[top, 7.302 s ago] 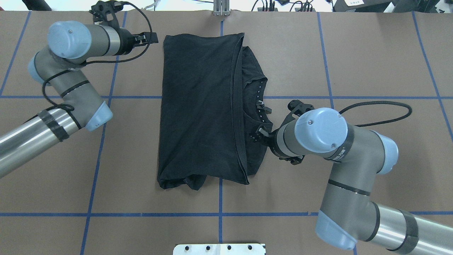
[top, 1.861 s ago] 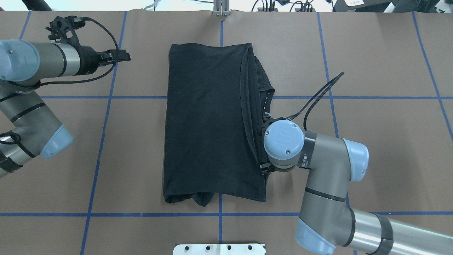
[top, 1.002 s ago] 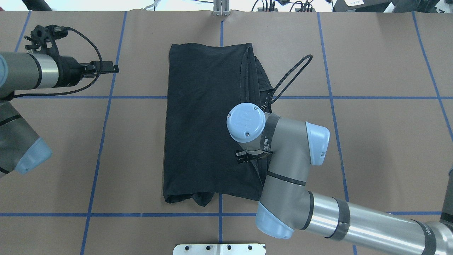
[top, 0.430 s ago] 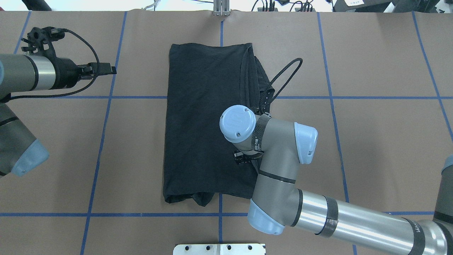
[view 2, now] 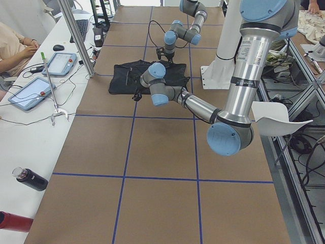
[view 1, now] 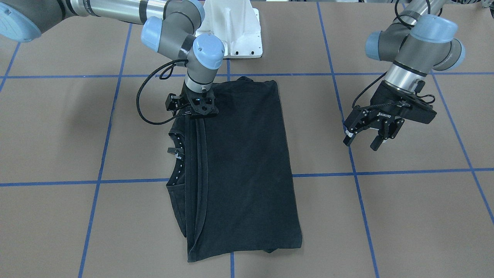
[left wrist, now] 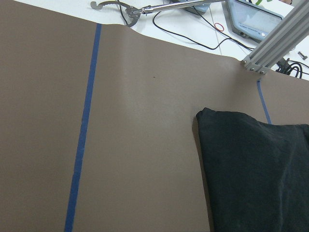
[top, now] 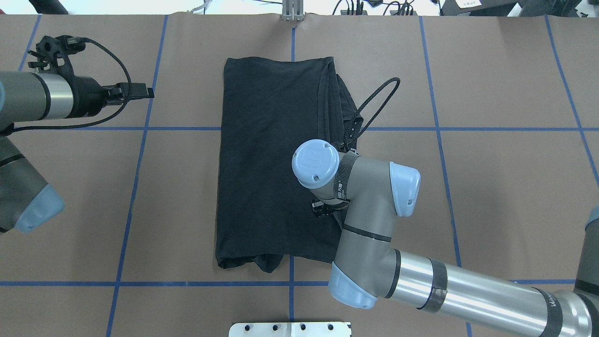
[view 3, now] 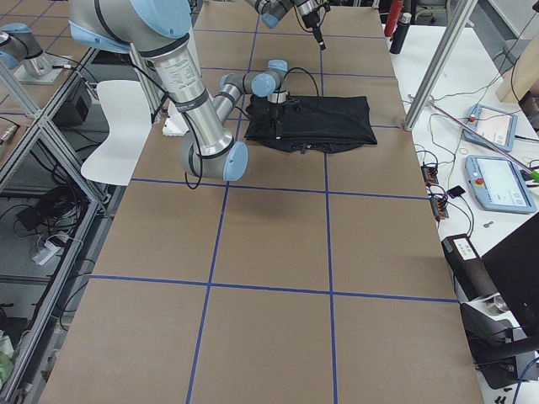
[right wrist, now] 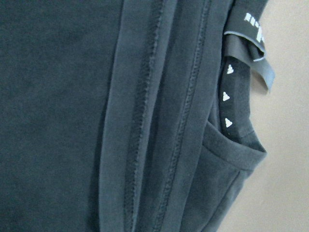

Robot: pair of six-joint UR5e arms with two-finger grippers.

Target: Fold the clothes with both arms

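Black T-shirt [right wrist: 58, 116] hems stacked beside its triangle-dotted collar [right wrist: 231, 113]

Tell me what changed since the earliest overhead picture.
The right claw moved from beside the collar in over the layered edge of the T-shirt; its grip cannot be seen. The left claw, open, drew back leftward, away from the T-shirt. The T-shirt shifted slightly rightward and shows less collar. It stays folded flat.

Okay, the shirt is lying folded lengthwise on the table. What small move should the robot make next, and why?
Probably bring the left gripper sideways to the long edge of the T-shirt that faces it. It hangs open above bare table, apart from the T-shirt, while the right gripper is down on the stacked hems along the opposite edge.
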